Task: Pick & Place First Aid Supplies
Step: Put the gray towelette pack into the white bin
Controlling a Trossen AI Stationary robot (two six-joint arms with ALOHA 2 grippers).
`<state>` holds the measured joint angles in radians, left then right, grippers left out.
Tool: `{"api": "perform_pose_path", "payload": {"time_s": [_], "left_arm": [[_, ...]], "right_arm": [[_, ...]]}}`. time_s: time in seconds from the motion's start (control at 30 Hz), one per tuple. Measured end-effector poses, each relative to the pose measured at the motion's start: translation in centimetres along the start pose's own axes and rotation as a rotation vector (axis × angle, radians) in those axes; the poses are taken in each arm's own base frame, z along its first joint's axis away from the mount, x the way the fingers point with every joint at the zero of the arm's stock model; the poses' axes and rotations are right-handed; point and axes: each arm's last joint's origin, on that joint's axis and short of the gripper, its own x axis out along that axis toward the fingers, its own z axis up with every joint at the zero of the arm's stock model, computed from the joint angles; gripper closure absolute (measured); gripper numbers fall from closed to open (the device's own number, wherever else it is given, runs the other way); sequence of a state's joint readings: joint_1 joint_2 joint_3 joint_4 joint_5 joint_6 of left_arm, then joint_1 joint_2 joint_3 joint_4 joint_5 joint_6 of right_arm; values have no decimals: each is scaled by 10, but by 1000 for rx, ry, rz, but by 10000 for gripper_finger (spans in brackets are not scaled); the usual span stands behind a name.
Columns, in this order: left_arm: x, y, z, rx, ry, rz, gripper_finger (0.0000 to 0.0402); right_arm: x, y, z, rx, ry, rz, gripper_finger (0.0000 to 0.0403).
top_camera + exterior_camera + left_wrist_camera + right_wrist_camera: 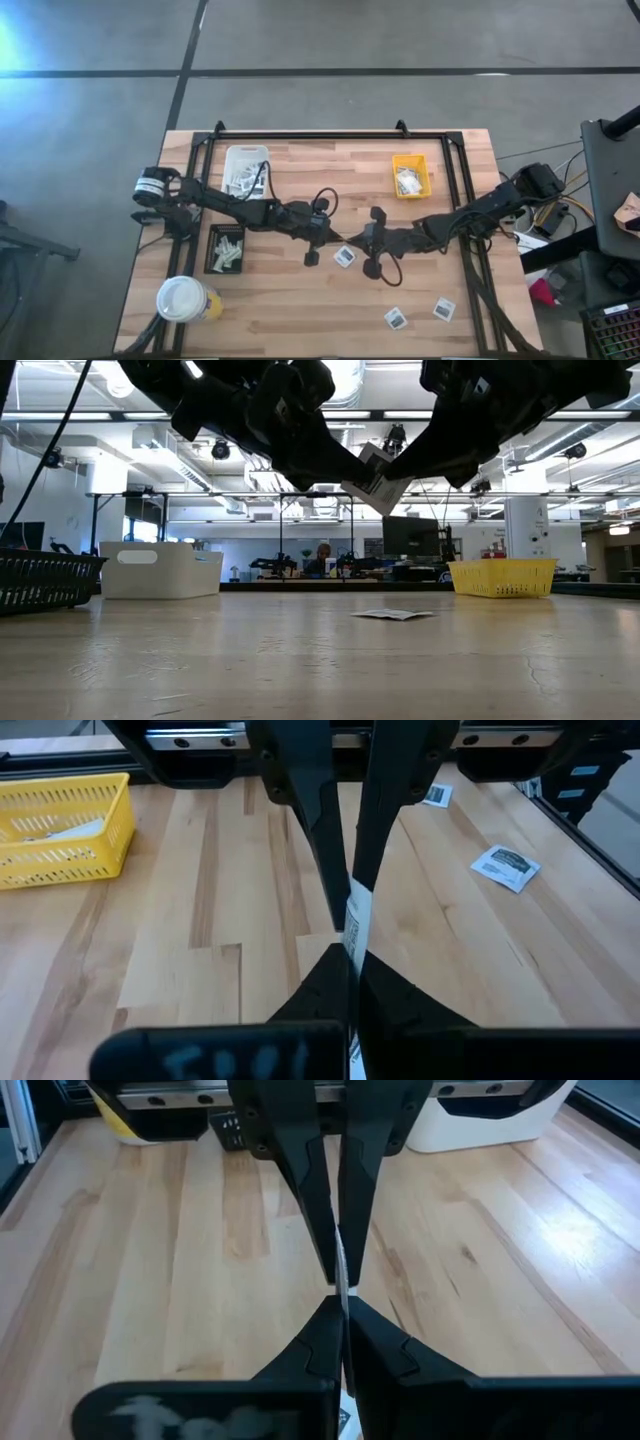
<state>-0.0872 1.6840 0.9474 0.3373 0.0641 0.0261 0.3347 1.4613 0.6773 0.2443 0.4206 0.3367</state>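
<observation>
On the left of the counter stand a white tray and a black tray, each with packets already in it, and a yellow cup with a white lid sits near the front corner. We take the 2 trays to be sorting bins. Moving toward the middle, the left gripper reaches in from the left with its fingers closed on a small white packet. That packet hangs tilted in the air, well clear of the counter, and shows edge-on as a thin white strip pinched right at the tips. From the opposite side the right gripper meets it, and its fingers are clamped on the same packet, so both arms hold 1 item between them. We judge this to be a handover, with the packet lifted on the right side and passed across because the white and black trays lie within the left arm's reach. Further right, a yellow tray holds a few more supplies, and 2 loose packets lie flat near the front right edge, well apart from both arms and not yet picked.
</observation>
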Motion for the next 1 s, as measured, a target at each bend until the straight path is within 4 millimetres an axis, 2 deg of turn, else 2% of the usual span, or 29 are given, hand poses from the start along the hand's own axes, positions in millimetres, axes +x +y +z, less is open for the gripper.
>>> {"api": "perform_pose_path", "payload": {"time_s": [0.2, 0.43, 0.63, 0.8, 1.0], "left_arm": [[0, 0, -1, 0, 7, 3, 400], [0, 1, -7, -4, 64, 20, 401], [-5, 3, -11, -5, 162, 79, 401], [-20, 5, -8, -10, 236, 103, 401], [-51, 6, -5, -28, 362, 132, 401]], "right_arm": [[2, 0, -2, -5, 12, -4, 381], [1, -1, -4, -14, 24, -26, 317], [-8, -7, -7, -35, 109, -66, 276], [-23, -13, -3, 25, 145, -86, 266], [-38, -18, 3, 94, 141, -90, 279]]}}
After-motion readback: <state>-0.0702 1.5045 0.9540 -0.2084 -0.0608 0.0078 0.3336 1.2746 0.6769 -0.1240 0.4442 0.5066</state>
